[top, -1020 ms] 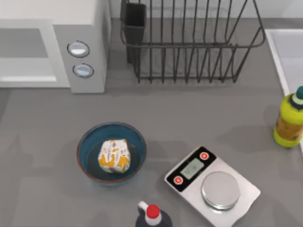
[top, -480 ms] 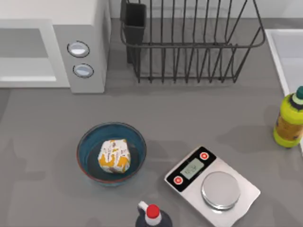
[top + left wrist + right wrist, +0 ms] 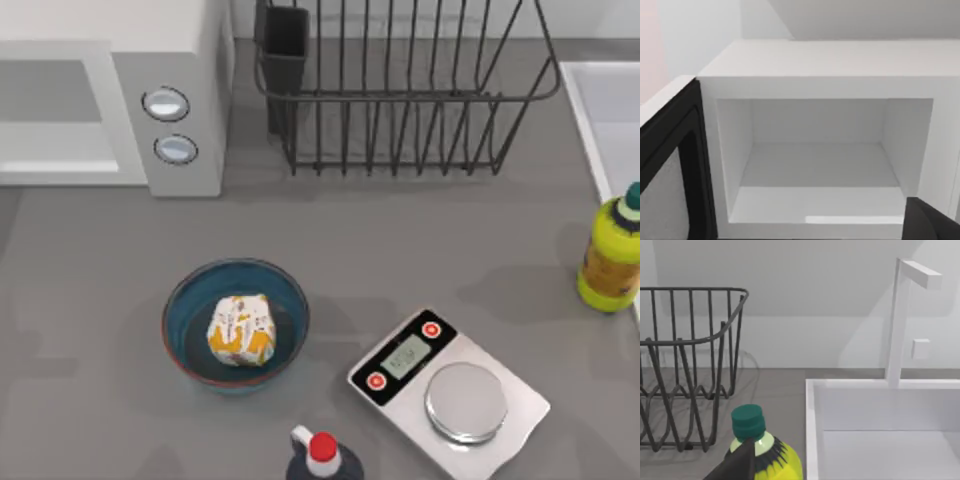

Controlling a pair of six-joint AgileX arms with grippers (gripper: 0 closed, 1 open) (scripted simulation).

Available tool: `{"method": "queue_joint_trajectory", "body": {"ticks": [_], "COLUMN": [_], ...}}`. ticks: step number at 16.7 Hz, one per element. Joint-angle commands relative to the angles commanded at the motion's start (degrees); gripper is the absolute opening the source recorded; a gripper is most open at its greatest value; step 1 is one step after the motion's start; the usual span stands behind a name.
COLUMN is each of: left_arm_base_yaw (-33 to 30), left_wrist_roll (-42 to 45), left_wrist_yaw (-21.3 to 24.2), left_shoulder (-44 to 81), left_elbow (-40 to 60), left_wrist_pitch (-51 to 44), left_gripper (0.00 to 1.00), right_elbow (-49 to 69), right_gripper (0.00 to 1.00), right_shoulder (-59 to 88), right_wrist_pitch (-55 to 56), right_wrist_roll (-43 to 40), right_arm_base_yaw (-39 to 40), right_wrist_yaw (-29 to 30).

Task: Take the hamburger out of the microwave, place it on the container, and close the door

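Note:
The hamburger (image 3: 241,329), wrapped in white and orange paper, lies inside the blue container (image 3: 186,300) on the table's front left. The white microwave (image 3: 170,100) stands at the back left with two round knobs. In the left wrist view its cavity (image 3: 815,165) is bare and the door (image 3: 665,165) stands swung open beside it. A dark part of my left gripper (image 3: 932,222) shows close in front of the microwave. A dark part of my right gripper (image 3: 735,465) sits near the yellow bottle (image 3: 770,460).
A black wire dish rack (image 3: 400,90) stands at the back middle. A silver scale (image 3: 450,392) sits front right, and a dark bottle with a red cap (image 3: 322,455) at the front edge. The yellow bottle (image 3: 610,255) stands at the right beside a white sink (image 3: 880,430).

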Motion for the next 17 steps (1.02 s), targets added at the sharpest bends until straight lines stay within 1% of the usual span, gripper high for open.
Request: {"method": "queue_joint_trajectory", "body": {"ticks": [3, 8, 10, 13, 17], "left_arm_base_yaw": [2.8, 2.9, 3.7, 6.5, 11.7], "left_wrist_roll": [0.1, 0.1, 1.6, 6.6, 17.0], "left_wrist_yaw": [2.8, 2.8, 3.1, 3.8, 4.8], "left_shoulder": [3.6, 3.8, 5.7, 13.0, 30.4], "left_elbow": [-1.8, -1.7, 0.1, 7.1, 22.4], "left_wrist_pitch": [4.9, 5.1, 3.8, -0.9, -10.8], "left_gripper": [0.0, 0.0, 0.0, 0.0, 0.0], "right_elbow": [0.0, 0.0, 0.0, 0.0, 0.0], "right_gripper": [1.0, 1.0, 1.0, 1.0, 1.0], "right_shoulder": [0.0, 0.0, 0.0, 0.0, 0.0], "right_wrist_pitch": [0.0, 0.0, 0.0, 0.0, 0.0], "right_wrist_roll": [0.0, 0.0, 0.0, 0.0, 0.0], "right_arm_base_yaw": [0.0, 0.0, 0.0, 0.0, 0.0], "right_wrist_yaw": [0.0, 0.0, 0.0, 0.0, 0.0]}}
